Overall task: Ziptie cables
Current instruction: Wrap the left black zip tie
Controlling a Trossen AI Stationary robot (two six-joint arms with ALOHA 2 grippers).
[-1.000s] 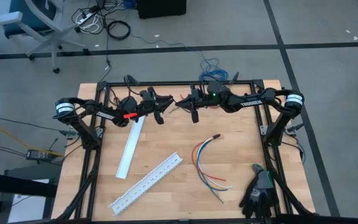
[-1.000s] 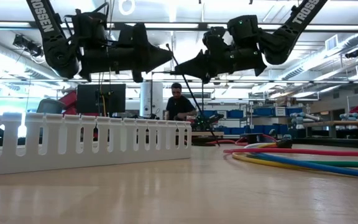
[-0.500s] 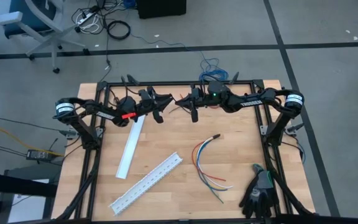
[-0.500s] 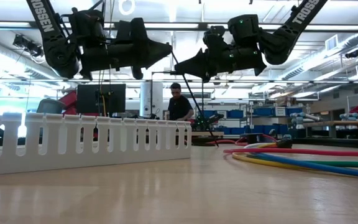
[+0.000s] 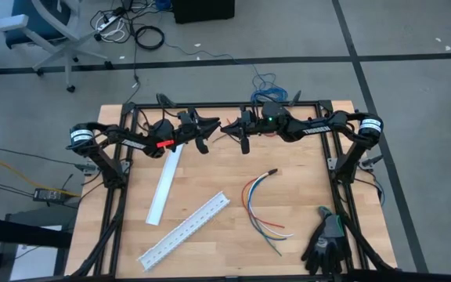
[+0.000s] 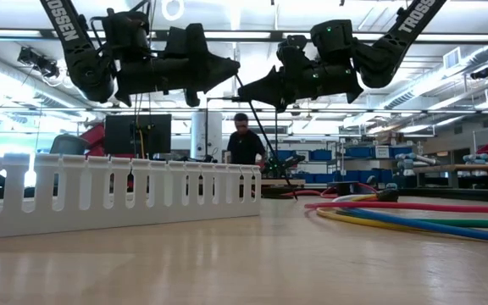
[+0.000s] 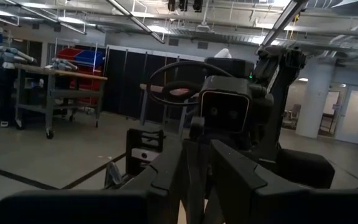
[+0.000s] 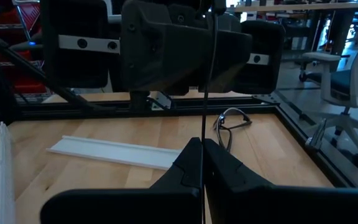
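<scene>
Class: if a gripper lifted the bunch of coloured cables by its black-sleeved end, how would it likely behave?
The cables would probably droop and sway: thin, curved wires. The free ends fan apart, so they would likely splay. Probably light.

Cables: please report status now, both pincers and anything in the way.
Both pincers up at far edge, tip to tip; right pincer shut on thin black strip. Left pincer narrow. Cables untouched on table. Nothing on them.
</scene>
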